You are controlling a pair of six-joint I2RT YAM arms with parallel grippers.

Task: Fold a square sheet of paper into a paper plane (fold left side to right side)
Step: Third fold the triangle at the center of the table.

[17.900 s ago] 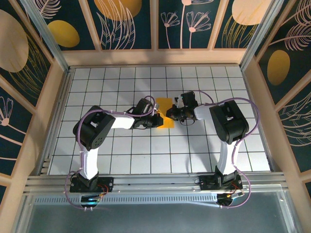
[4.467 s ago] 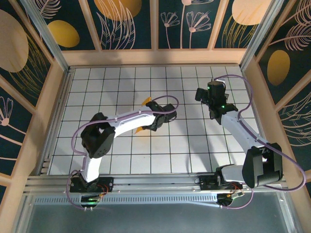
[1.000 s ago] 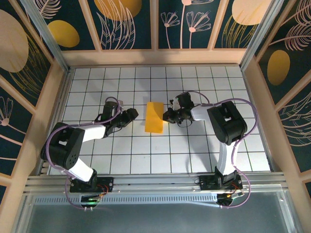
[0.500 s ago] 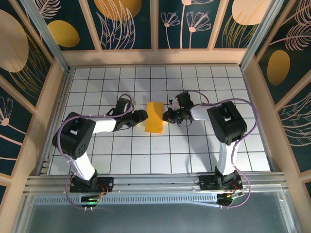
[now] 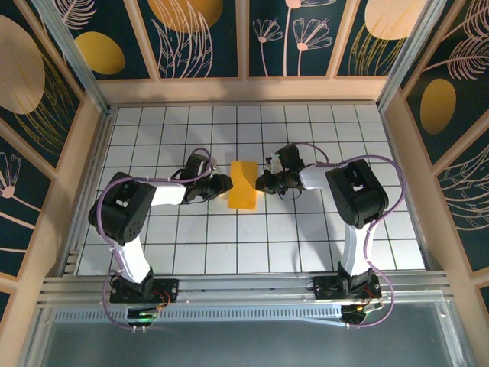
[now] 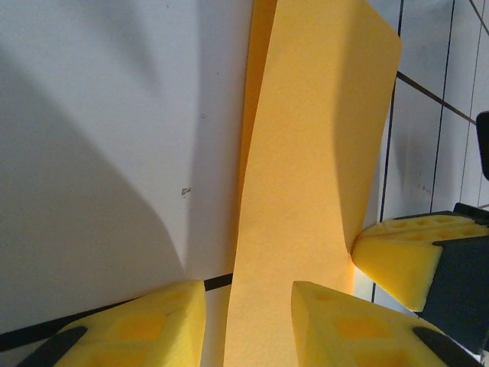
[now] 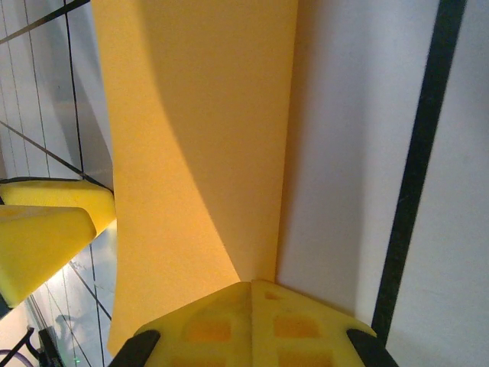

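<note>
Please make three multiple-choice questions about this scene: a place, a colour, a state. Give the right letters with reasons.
1. Where does the folded sheet lie?
A) between the left tool and the right tool
B) against the far wall
C) beside an arm base

2. What colour are the finger pads?
A) blue
B) white
C) yellow

3. How is the left tool?
A) shut tight
B) open, sheet between its fingers
C) shut on a pen

Answers: 1 A, the top view shows a tool at each side; 2 C, both wrist views show yellow; 3 B, a gap holds the sheet.
</note>
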